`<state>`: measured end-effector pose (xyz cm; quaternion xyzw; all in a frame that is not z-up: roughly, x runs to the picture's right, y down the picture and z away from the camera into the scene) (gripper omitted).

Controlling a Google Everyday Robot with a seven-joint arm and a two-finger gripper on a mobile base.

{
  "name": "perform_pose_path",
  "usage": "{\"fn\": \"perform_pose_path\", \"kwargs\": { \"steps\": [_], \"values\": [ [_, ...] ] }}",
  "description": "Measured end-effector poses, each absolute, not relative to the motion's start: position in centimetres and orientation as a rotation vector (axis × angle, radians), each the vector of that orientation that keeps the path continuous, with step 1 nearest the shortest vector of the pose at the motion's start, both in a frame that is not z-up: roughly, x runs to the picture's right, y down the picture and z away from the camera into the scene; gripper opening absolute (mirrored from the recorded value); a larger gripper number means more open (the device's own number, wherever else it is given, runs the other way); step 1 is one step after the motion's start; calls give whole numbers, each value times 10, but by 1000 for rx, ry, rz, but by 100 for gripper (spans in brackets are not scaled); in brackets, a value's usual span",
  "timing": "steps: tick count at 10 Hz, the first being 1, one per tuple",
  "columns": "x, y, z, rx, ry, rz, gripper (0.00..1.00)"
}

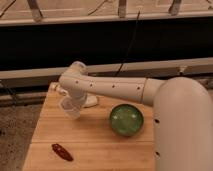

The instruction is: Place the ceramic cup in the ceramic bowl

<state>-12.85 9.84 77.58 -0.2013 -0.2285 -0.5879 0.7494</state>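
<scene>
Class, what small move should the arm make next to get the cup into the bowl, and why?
Probably swing the gripper sideways toward the green bowl. The gripper is at the cup, and the bowl sits apart from both.

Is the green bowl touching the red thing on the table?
Apart. The camera view shows a clear gap between the bowl and the red thing; the gripper hangs left of the bowl.
</scene>
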Motion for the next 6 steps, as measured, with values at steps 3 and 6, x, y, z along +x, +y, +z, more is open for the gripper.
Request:
{"fn": "perform_pose_path", "kwargs": {
  "steps": [3,6],
  "values": [
    [-86,95,769,-432,-489,-1249,0],
    [-57,96,763,-424,-482,-1204,0]
  ]
}}
